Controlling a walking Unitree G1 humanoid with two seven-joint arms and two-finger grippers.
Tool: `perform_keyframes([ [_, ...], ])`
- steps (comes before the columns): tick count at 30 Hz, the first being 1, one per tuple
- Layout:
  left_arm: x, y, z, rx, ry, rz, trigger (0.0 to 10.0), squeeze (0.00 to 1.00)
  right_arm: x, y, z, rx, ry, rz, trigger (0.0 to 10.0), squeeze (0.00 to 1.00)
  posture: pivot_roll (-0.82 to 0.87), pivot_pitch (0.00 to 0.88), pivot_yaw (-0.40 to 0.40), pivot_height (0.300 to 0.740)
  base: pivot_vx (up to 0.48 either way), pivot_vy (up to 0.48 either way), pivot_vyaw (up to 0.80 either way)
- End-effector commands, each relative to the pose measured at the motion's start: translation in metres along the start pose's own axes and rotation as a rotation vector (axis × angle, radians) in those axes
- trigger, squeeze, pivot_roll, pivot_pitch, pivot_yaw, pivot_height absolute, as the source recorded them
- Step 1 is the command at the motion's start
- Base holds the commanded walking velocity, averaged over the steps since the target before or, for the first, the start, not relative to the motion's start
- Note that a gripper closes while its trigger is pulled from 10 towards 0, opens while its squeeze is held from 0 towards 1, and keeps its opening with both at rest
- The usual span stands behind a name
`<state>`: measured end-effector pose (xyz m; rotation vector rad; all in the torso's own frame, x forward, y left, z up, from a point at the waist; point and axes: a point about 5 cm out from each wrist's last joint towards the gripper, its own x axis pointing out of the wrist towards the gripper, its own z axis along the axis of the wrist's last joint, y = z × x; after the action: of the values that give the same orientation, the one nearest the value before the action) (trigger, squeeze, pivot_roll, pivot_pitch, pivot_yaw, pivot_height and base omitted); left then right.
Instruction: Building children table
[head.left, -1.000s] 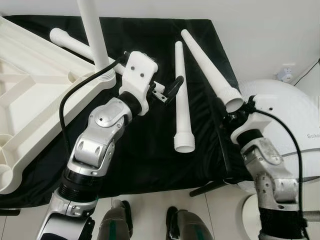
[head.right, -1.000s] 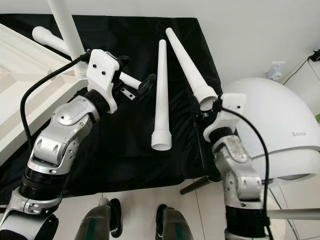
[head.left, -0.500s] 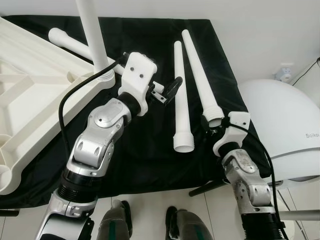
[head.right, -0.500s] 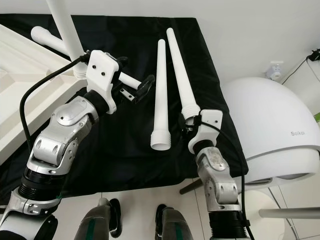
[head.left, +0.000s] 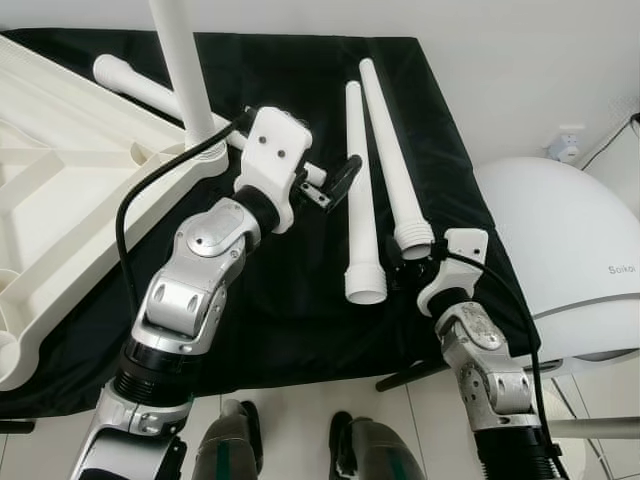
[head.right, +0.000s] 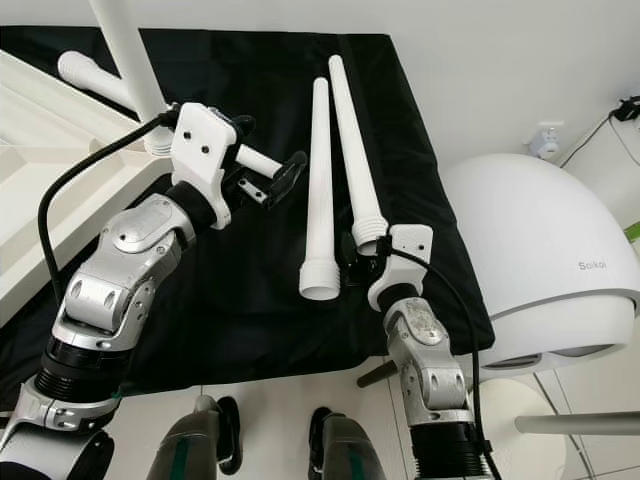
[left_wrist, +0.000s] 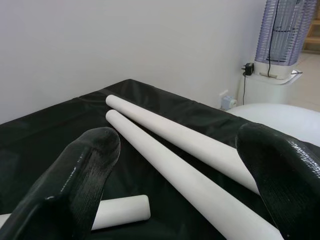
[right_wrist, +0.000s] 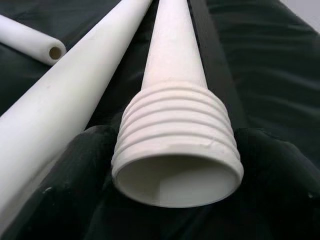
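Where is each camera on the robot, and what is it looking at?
Head eyes: look down at the black cloth, the white legs and both silver arms.
Left wrist: looks along the open left tool at two white legs.
Right wrist: looks along the right tool, shut on the threaded leg.
Shared: the threaded leg and the plain leg beside it.

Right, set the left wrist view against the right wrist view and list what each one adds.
Left wrist view: the open left gripper, a wall and a purple-lit tower lamp. Right wrist view: the right gripper clamped on one table leg at its threaded, hollow end. Both: that table leg beside a second leg, and a short tube, on the black cloth.
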<state>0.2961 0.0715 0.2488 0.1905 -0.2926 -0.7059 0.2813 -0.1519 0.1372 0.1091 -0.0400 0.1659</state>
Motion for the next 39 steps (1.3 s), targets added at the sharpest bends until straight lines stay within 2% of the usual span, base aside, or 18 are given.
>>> perform_keyframes([
  [1,-0.002,0.0,-0.002,0.0,0.014,0.028,10.0,0.0,-0.003,-0.003,-0.007,-0.013,0.015,-0.007,10.0,1.0,0.0,0.188,-0.066,0.74,0.0,0.0,0.0],
  [2,-0.002,0.0,-0.002,-0.001,0.012,0.028,10.0,0.0,-0.004,-0.002,-0.004,-0.006,-0.01,-0.002,10.0,0.0,0.0,0.186,-0.066,0.74,0.0,0.0,0.0],
  [6,-0.002,-0.001,-0.002,-0.002,0.01,0.028,10.0,0.0,-0.004,-0.001,0.002,0.03,-0.05,0.02,10.0,0.0,0.0,0.185,-0.066,0.74,0.0,0.0,0.0],
  [7,-0.002,-0.001,-0.002,-0.002,0.008,0.027,10.0,0.0,-0.005,-0.001,0.012,0.06,-0.112,0.04,10.0,0.0,0.0,0.182,-0.065,0.74,0.0,0.0,0.0],
  [8,-0.002,-0.001,-0.002,-0.002,0.008,0.027,10.0,0.0,-0.005,-0.001,0.012,0.06,-0.112,0.04,10.0,0.0,0.0,0.182,-0.065,0.74,0.0,0.0,0.0],
  [10,-0.001,-0.002,-0.002,-0.002,0.009,0.019,10.0,0.0,-0.003,-0.001,0.031,0.095,-0.206,0.085,10.0,0.0,0.0,0.176,-0.063,0.74,0.0,0.0,0.0],
  [13,-0.001,-0.002,-0.002,-0.002,0.009,0.019,10.0,0.0,-0.003,-0.001,0.031,0.095,-0.206,0.085,10.0,0.0,0.0,0.176,-0.063,0.74,0.0,0.0,0.0],
  [14,-0.001,-0.003,-0.003,-0.006,0.012,0.012,10.0,0.0,-0.001,-0.001,0.038,0.09,-0.224,0.106,10.0,0.0,0.0,0.175,-0.064,0.74,0.0,0.0,0.0],
  [20,-0.003,-0.005,-0.015,-0.039,0.043,0.0,10.0,0.0,0.01,-0.005,0.046,0.036,-0.233,0.154,10.0,0.0,0.01,0.17,-0.07,0.74,0.0,0.0,0.0],
  [24,-0.008,-0.005,-0.035,-0.054,0.119,0.019,10.0,0.0,0.02,-0.013,0.051,-0.025,-0.236,0.185,10.0,0.0,0.02,0.163,-0.073,0.74,0.0,0.0,0.0],
  [27,-0.009,-0.005,-0.038,-0.052,0.138,0.027,10.0,0.0,0.024,-0.015,0.053,-0.039,-0.232,0.205,10.0,0.0,0.02,0.162,-0.075,0.74,0.0,0.0,0.0],
  [32,-0.01,-0.003,-0.033,-0.057,0.131,0.035,10.0,0.0,0.035,-0.016,0.06,-0.074,-0.209,0.297,10.0,0.0,0.03,0.162,-0.079,0.74,0.0,0.0,0.0],
  [34,-0.009,0.001,-0.024,-0.063,0.115,0.048,10.0,0.0,0.044,-0.015,0.064,-0.104,-0.188,0.369,10.0,0.0,0.04,0.171,-0.092,0.74,0.0,0.0,0.0],
  [39,-0.01,0.01,-0.014,-0.063,0.092,0.077,10.0,0.0,0.058,-0.014,0.07,-0.129,-0.164,0.45,10.0,0.0,0.06,0.187,-0.112,0.74,0.0,0.0,0.0],
])
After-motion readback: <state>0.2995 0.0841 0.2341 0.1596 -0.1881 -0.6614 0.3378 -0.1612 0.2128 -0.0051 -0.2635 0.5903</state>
